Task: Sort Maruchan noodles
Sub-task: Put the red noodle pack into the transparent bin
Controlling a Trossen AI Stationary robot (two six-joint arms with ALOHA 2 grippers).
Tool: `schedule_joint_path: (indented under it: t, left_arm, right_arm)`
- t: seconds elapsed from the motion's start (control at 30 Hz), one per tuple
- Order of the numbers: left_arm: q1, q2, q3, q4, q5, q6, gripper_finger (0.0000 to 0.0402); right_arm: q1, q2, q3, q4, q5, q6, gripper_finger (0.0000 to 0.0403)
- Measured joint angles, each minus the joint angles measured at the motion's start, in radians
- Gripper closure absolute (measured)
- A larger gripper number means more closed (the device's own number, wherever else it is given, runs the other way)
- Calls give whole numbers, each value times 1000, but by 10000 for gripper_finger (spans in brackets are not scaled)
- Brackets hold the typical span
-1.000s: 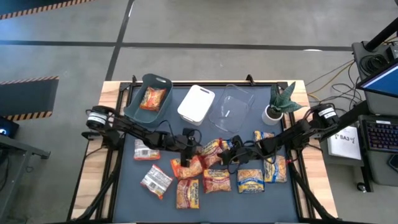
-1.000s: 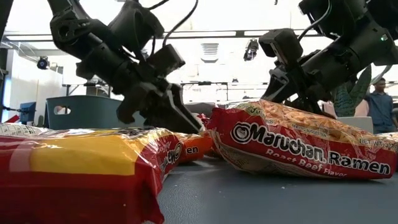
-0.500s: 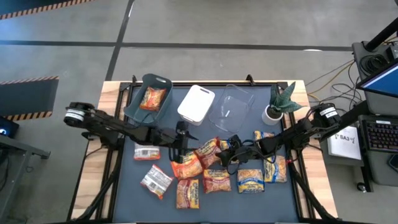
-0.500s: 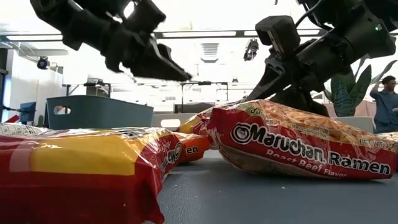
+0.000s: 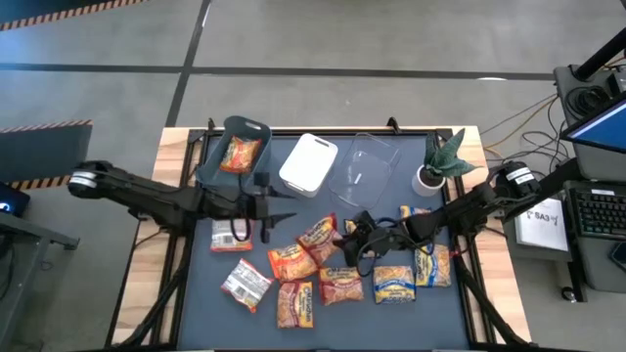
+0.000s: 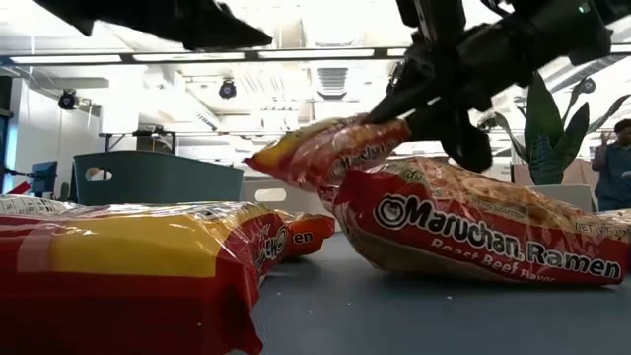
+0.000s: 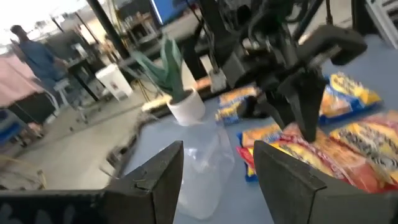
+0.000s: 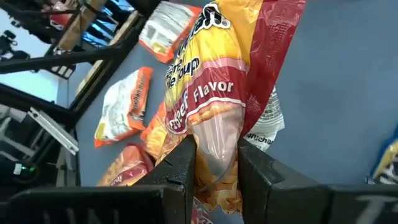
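Note:
Maruchan noodle packets lie flat in the middle of the dark table mat: orange-red ones [image 5: 291, 262], whitish-silver ones [image 5: 232, 238] and blue-and-yellow ones [image 5: 394, 284]. One orange packet [image 5: 240, 154] lies in the grey-green bin [image 5: 217, 168]. My right gripper [image 5: 344, 235] is shut on an orange-red packet [image 6: 325, 148] raised above a Roast Beef packet [image 6: 473, 232]. My left gripper [image 5: 277, 207] hovers open, high over the mat's left half, holding nothing; its fingers [image 7: 163, 174] point toward the right arm. My right gripper pinches the orange-red packet by one short end [image 8: 214, 155] between its two fingers [image 8: 181, 167]. It comes from the table's right, slanting down. The packet sticks out ahead of the fingers toward the table's left, tilted, raised over the other packets.
A white bin [image 5: 308, 161] and a clear bin [image 5: 364, 166] stand beside the grey-green one along the far edge. A potted plant [image 5: 440, 161] stands at the far right. A person [image 6: 616, 163] shows in the room beyond the table.
My left gripper has risen from the packets and drawn back toward the table's left and far side, empty. My right gripper has lifted the orange-red packet up off the pile, its free end swinging up and toward the left.

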Motion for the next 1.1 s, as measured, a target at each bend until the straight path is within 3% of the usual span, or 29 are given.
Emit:
schedule_joint_path:
  t: [0.33,0.5,0.77,1.1]
  left_arm:
    - [0,-154,1,-120,-175,62,223]
    - [0,-216,1,-197,-250,57,223]
    - [0,-259,1,-305,-282,41,223]
    - [0,-264,1,-345,-286,41,223]
  right_arm:
    - [-47,-2,138,-142,-3,-156,330]
    - [-94,-10,272,-330,0,-263,330]
    - [-203,-3,525,-694,1,-358,330]
    - [-360,-3,686,-894,-1,-454,330]
